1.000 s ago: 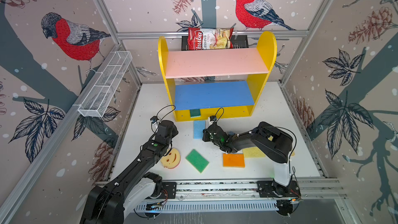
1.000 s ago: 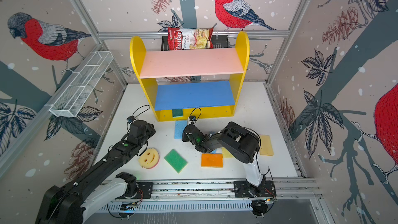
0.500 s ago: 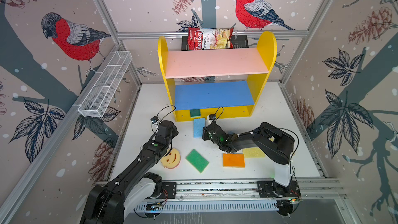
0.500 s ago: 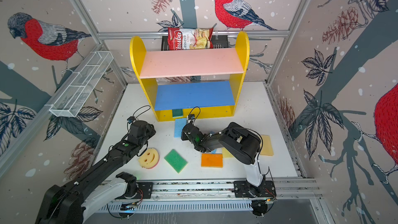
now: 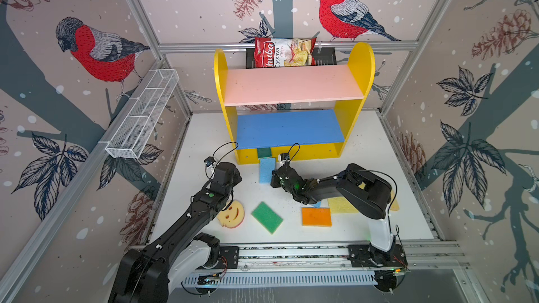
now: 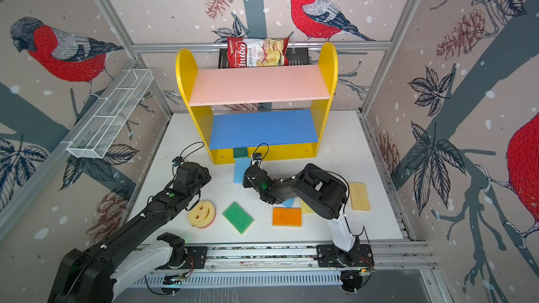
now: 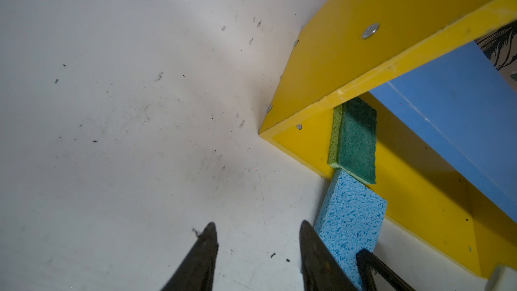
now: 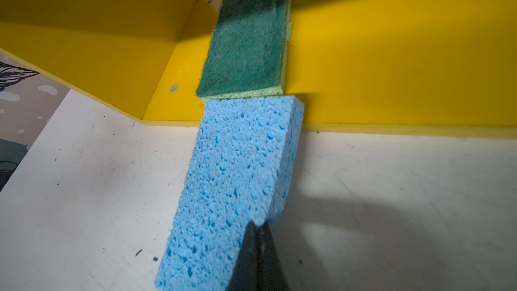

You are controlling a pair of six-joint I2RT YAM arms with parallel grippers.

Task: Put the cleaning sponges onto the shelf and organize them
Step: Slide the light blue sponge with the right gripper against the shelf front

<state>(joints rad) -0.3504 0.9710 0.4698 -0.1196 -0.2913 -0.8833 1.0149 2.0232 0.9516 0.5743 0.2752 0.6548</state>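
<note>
The shelf (image 5: 291, 85) stands at the back of the table. A dark green sponge (image 8: 249, 43) lies on its yellow base. A light blue sponge (image 8: 237, 177) butts against it, far end on the base's front lip, the rest on the table. My right gripper (image 8: 257, 223) is shut, its tips pressed against that sponge's near side edge. My left gripper (image 7: 257, 228) hangs open and empty just left of the same sponge (image 7: 349, 219). On the table in front lie a smiley sponge (image 5: 232, 214), a green (image 5: 267, 217), an orange (image 5: 316, 217), a yellow (image 5: 341, 206) and a tan one (image 6: 359, 196).
A chips bag (image 5: 284, 52) sits in a black basket (image 5: 326, 56) behind the shelf. A white wire basket (image 5: 143, 115) hangs on the left wall. The arms' rail (image 5: 291, 253) runs along the front edge. A small light blue piece (image 6: 288, 202) peeks from under the right arm.
The right gripper and the light blue sponge have crept a little toward the shelf. The left arm has not moved.
</note>
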